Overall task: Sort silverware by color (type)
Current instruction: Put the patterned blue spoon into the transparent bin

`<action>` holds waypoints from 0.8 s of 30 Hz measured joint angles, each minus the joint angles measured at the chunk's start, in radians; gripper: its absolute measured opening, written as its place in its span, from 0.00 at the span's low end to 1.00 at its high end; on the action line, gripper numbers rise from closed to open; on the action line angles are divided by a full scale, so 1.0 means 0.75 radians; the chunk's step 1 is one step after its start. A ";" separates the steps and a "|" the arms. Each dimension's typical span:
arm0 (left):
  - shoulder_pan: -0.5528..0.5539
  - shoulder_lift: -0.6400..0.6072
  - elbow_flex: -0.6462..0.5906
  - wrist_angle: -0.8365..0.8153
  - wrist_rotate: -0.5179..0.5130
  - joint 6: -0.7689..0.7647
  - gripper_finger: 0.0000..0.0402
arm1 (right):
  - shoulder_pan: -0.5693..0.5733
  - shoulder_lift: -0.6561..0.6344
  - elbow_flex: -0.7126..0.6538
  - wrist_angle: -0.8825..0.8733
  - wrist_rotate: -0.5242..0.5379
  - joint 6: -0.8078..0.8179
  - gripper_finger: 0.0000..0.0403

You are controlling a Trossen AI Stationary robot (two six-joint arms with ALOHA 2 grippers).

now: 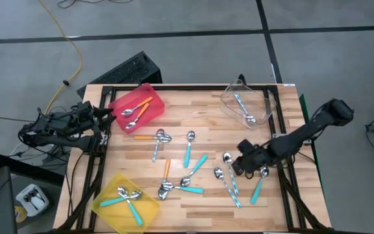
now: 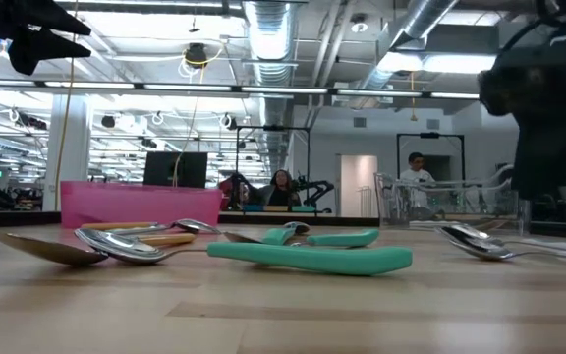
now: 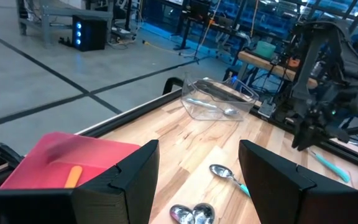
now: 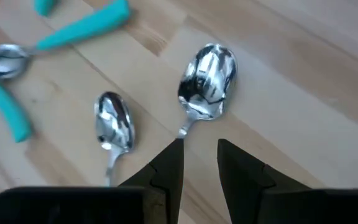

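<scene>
Loose spoons with shiny bowls and teal, orange or light blue handles lie flat on the wooden table (image 1: 200,127). My right gripper (image 1: 237,166) is low over the table's right half and open by a narrow gap (image 4: 199,152). It sits just behind the bowl of a spoon (image 4: 207,81), whose neck (image 4: 183,130) runs to one fingertip. A second spoon (image 4: 114,121) lies beside it. My left gripper (image 1: 106,120) waits half open (image 3: 197,180) at the table's left edge, beside the red bin (image 1: 137,107). My right gripper comes from above over the neck (image 4: 183,130) of the spoon, where the bowl meets the handle. One fingertip (image 4: 171,155) stands right at that neck, and the handle is hidden behind the fingers. Whether the fingers touch the spoon, I cannot tell. The spoon lies flat on the table.
The red bin holds orange-handled spoons. A yellow bin (image 1: 125,198) at the near left holds teal ones, and a clear bin (image 1: 249,104) at the far right holds a light blue one. More spoons lie about the table's middle (image 1: 188,151). People sit in the room beyond (image 2: 281,187).
</scene>
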 joint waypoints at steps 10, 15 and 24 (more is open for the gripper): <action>-0.001 0.001 0.000 -0.001 0.000 -0.002 0.51 | -0.013 0.137 0.097 -0.091 -0.029 -0.004 0.30; 0.000 0.001 0.000 -0.001 0.000 -0.002 0.51 | -0.014 0.136 0.190 -0.290 -0.031 0.059 0.30; 0.000 0.001 0.000 -0.001 0.000 -0.002 0.51 | -0.014 0.156 0.233 -0.373 -0.098 0.081 0.30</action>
